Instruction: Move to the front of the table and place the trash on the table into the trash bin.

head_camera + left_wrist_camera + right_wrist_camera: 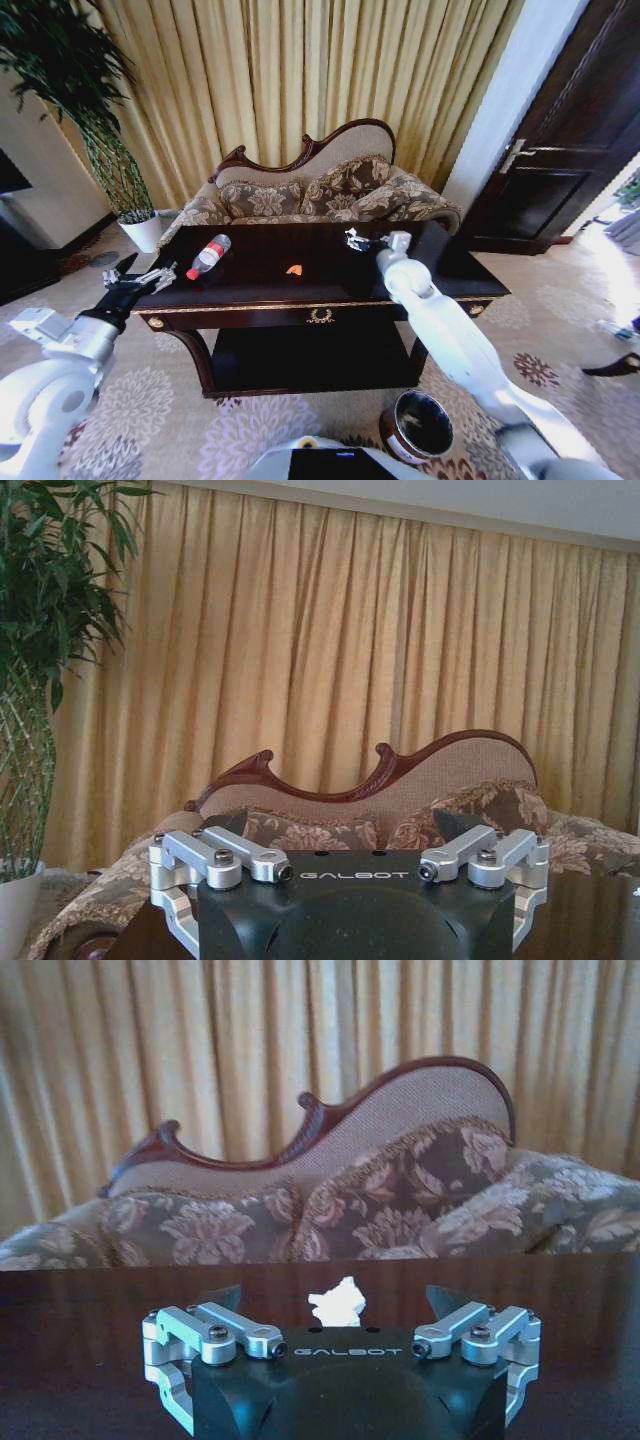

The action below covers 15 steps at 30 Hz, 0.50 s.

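The dark glossy table (pixel 250 292) stands right in front of me. On it lie a clear bottle (pixel 207 256) with a red cap at the left and a tiny orange scrap (pixel 294 269) in the middle. My right gripper (pixel 354 240) reaches over the far middle of the tabletop. In the right wrist view it (pixel 336 1298) is open, with a crumpled white wrapper (pixel 340 1306) lying on the table between its fingers. My left gripper (pixel 140 276) hovers open at the table's left end, a short way from the bottle, and holds nothing (pixel 340 825). The trash bin (pixel 392 437) stands on the carpet by my right arm.
A patterned sofa (pixel 320 190) with a carved back stands just behind the table, in front of gold curtains. At the far left is a white plant pot (pixel 143 230), and a dark door (pixel 560 150) is at the right. Patterned carpet surrounds the table.
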### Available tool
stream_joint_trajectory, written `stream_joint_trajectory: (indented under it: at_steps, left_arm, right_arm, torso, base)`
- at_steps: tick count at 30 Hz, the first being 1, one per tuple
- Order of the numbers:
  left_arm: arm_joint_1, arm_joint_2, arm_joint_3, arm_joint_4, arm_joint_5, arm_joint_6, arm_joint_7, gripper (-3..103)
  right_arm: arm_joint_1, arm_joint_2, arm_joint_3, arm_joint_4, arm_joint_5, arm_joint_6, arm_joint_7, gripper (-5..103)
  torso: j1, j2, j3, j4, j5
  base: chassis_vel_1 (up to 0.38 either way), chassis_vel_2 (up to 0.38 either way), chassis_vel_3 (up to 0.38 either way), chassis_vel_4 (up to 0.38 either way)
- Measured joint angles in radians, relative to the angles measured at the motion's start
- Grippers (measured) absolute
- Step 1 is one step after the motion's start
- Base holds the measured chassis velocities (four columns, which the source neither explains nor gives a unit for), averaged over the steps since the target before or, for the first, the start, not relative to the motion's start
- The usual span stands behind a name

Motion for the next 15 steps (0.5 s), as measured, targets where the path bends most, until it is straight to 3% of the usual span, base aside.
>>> stream_joint_trajectory:
  at_steps: [15]
  left_arm:
    - [0.002,-0.009,-0.011,0.001,-0.005,0.0,0.001,100]
  right_arm:
    - [0.132,0.138,-0.005,-0.272,-0.097,-0.007,0.024,100]
  torso:
    - [0.0,0.0,0.0,-0.0001,0.0]
  base:
    - [0.0,0.0,0.0,0.0]
